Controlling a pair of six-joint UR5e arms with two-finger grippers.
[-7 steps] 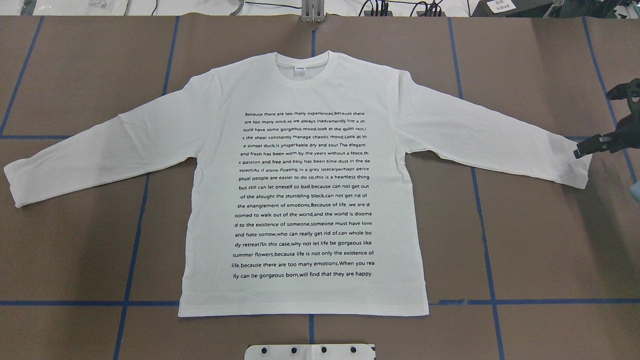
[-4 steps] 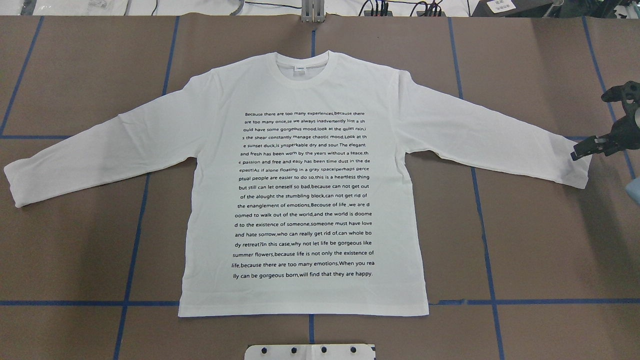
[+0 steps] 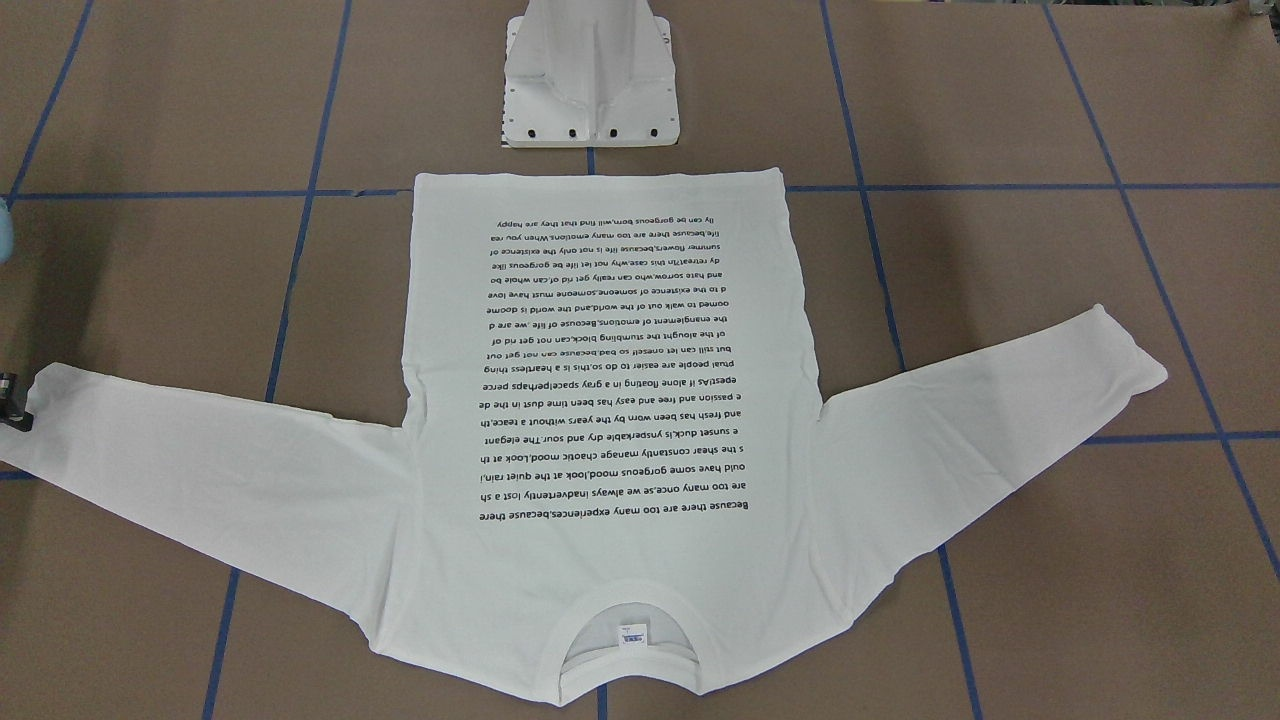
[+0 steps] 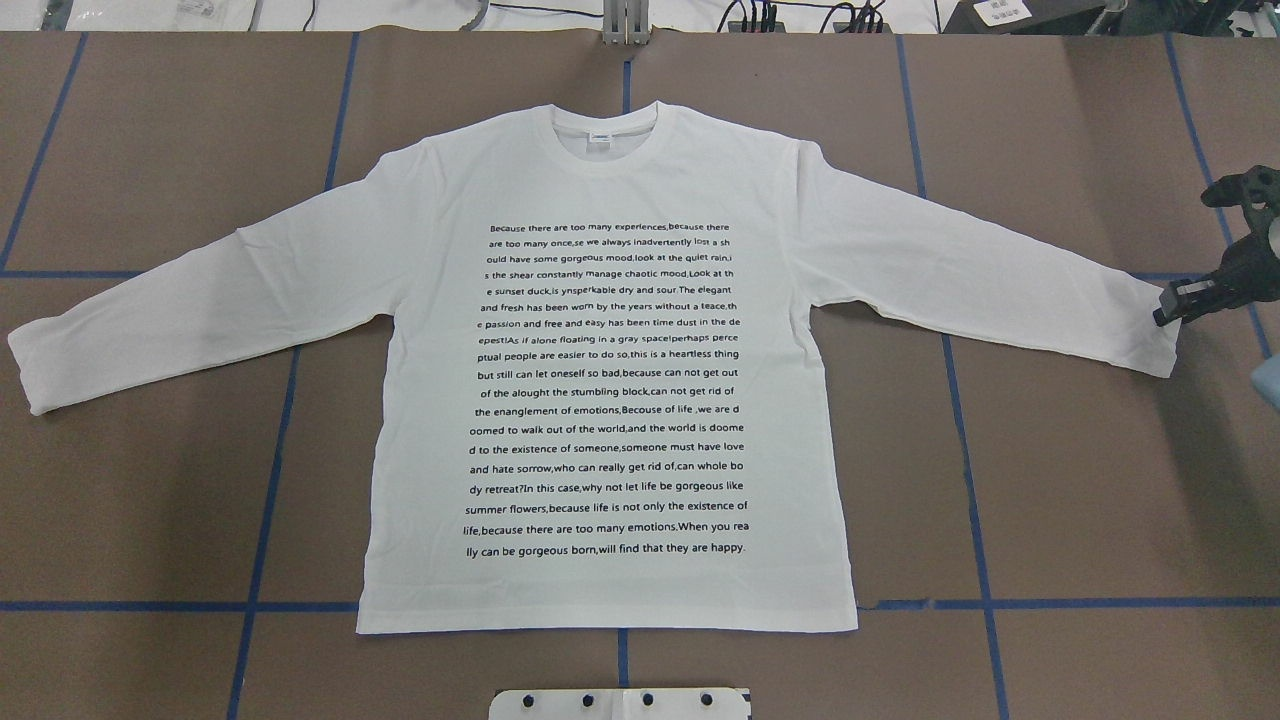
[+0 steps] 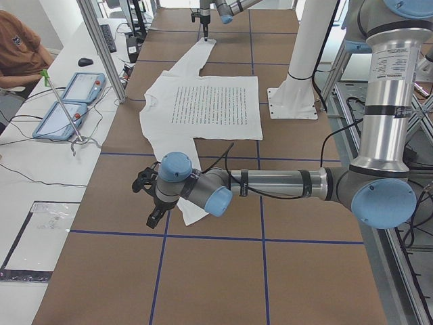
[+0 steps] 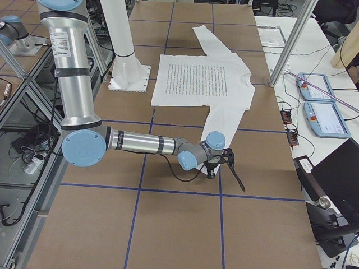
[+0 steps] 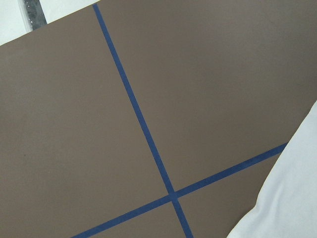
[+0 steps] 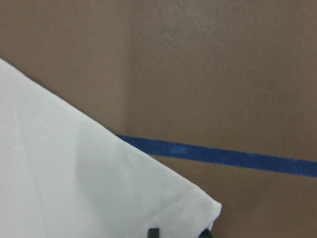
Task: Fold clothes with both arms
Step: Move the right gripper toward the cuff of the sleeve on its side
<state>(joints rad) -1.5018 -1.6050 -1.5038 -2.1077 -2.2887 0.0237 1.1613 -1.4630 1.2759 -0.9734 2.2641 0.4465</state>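
Note:
The white long-sleeved T-shirt (image 4: pixel 610 380) lies flat on the brown table, printed text up, sleeves spread, collar (image 4: pixel 612 135) on the far side. My right gripper (image 4: pixel 1185 250) is at the right sleeve's cuff (image 4: pixel 1150 330). Its jaws are partly closed and closing, one fingertip (image 4: pixel 1165 308) touching the cuff's edge; this also shows in the exterior right view (image 6: pixel 226 182). The right wrist view shows the cuff corner (image 8: pixel 198 208). My left gripper (image 5: pixel 143 203) hovers by the left cuff (image 5: pixel 193 213); I cannot tell whether it is open or shut. The left wrist view shows mostly bare table and the sleeve edge (image 7: pixel 292 198).
The white pedestal base (image 4: pixel 620 703) stands at the near edge, just below the shirt's hem. Blue tape lines (image 4: pixel 960 420) cross the table. Beyond the far edge are tablets (image 5: pixel 67 101), cables, a metal post (image 5: pixel 101 47) and a seated person (image 5: pixel 17 47).
My right gripper has moved down slightly, its fingertip staying at the cuff's edge. The shirt has not moved.

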